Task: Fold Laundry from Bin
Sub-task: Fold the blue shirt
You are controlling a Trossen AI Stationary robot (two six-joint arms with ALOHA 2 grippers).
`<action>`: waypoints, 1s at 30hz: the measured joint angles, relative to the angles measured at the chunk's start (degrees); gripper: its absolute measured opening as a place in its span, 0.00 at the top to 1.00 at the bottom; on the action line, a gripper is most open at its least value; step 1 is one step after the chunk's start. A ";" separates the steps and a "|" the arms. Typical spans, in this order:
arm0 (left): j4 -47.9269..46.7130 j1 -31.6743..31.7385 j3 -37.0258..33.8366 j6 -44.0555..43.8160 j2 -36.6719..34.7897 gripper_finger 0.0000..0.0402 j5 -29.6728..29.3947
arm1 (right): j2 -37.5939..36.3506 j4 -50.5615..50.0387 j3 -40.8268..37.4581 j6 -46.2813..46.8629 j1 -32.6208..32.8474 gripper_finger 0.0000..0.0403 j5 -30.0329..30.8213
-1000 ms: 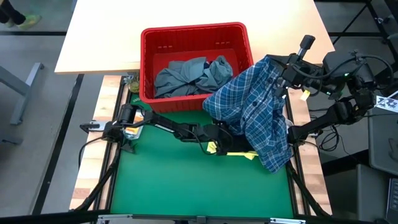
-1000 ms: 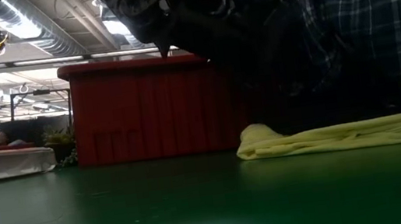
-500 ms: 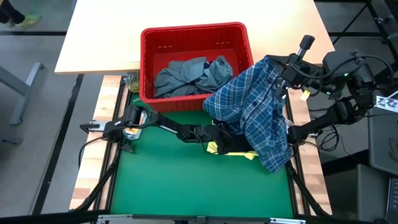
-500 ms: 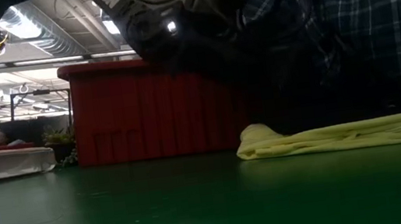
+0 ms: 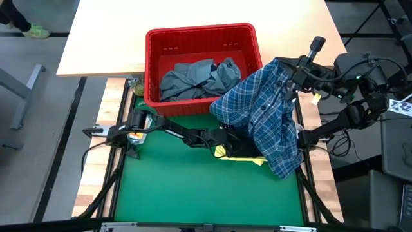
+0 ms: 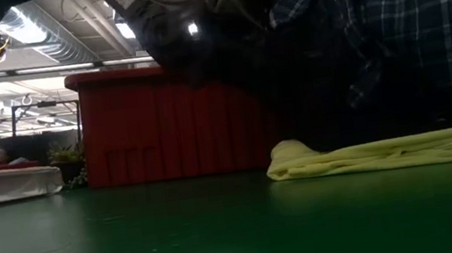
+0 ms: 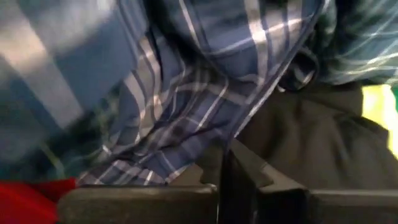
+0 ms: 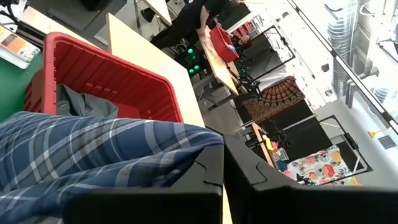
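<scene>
Right end effector (image 5: 288, 76): clamped on the plaid shirt (image 5: 261, 113), holding it up right of the red bin (image 5: 201, 35).
Left end effector (image 5: 233, 143): closed under the shirt's hem, above the yellow garment (image 6: 389, 151).

A blue-white plaid shirt (image 5: 264, 116) is seen beside the dark right pincer (image 5: 291, 82). A red bin (image 5: 201, 40) with grey-blue laundry (image 5: 196, 77), a pale yellow garment (image 6: 389, 150), and a green worktop (image 5: 193, 187) are shown.
</scene>
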 joint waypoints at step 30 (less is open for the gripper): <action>-45.07 -2.42 0.03 4.17 -67.96 1.00 -11.35 | -0.88 -18.38 0.02 13.99 0.01 1.00 10.93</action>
